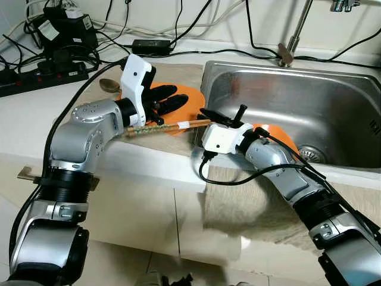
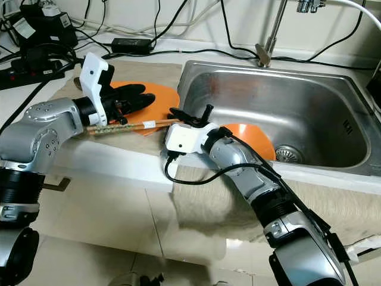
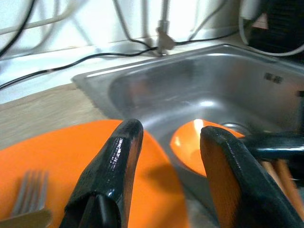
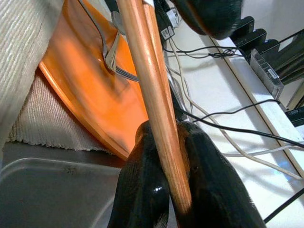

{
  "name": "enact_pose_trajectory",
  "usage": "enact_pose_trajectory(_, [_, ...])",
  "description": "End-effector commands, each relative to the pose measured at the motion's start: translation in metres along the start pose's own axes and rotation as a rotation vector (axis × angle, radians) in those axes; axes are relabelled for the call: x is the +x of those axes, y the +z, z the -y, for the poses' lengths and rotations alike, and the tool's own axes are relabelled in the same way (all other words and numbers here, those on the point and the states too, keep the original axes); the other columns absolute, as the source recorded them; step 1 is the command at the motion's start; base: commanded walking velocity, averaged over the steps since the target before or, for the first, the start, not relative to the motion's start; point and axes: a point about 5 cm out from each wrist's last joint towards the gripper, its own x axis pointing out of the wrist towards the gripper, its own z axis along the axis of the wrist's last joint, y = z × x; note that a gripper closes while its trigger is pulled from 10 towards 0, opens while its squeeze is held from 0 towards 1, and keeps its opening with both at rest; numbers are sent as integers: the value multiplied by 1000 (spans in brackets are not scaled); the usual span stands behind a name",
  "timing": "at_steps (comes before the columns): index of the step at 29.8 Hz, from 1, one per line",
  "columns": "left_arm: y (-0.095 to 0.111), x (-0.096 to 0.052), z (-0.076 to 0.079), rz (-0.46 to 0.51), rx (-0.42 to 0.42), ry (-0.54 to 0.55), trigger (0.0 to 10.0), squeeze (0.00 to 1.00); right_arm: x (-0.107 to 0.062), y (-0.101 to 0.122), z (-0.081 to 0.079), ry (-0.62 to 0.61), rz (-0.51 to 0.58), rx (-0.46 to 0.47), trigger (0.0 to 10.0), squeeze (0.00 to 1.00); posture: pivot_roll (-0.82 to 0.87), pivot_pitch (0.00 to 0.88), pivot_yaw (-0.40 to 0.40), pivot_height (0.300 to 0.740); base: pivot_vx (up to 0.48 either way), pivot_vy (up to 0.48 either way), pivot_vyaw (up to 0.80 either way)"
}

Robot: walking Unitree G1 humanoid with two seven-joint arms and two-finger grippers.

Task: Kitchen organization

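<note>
Wooden chopsticks (image 4: pixel 156 95), pinched between right fingers (image 4: pixel 142 190)

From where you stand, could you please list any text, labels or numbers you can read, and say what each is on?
None can be read.
Black box behind the counter: white labels, too small to read.
Sink wall: a small stamped mark, blurred.
Sink right wall: a dark mark, too small to read.
Plate, chopsticks, grippers: no lettering visible.

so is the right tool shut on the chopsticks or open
Shut: the right tool has both black fingers pressed against the chopsticks from either side.
</note>
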Motion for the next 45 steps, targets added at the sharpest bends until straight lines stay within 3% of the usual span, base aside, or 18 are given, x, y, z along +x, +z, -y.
enact_pose_trajectory(1, [-18,-7,-13,-83,-24,78,10000,0,-1,3,20,-101,25,25,0,0,54,3,23,740,0,0,0])
enact_pose_trajectory(10, [-35,-26,-45,-132,3,243,10000,0,-4,-1,17,-100,8,29,0,0,56,6,24,740,0,0,0])
enact_pose_trajectory(16, [-35,-27,-47,-109,10,259,10000,0,-6,-3,17,-103,0,32,0,0,57,7,22,740,0,0,0])
enact_pose_trajectory(24, [-22,-22,-41,32,-21,280,10000,0,-7,-4,23,-147,-7,52,0,0,54,9,24,740,0,0,0])
enact_pose_trajectory(29, [-16,-17,-36,127,-29,378,10000,0,-7,-16,36,-290,-72,162,0,0,56,9,24,740,0,0,0])
enact_pose_trajectory(31, [-18,-12,-26,141,-44,371,10000,0,-8,-21,42,-386,-109,238,0,0,57,10,23,740,0,0,0])
enact_pose_trajectory(35, [-23,-10,-19,135,-56,356,10000,0,-10,-26,46,-466,-144,288,0,0,57,11,25,740,0,0,0])
enact_pose_trajectory(45, [-26,-11,-13,121,-57,362,10000,0,-16,-47,40,-619,-282,525,0,0,57,13,30,740,0,0,0])
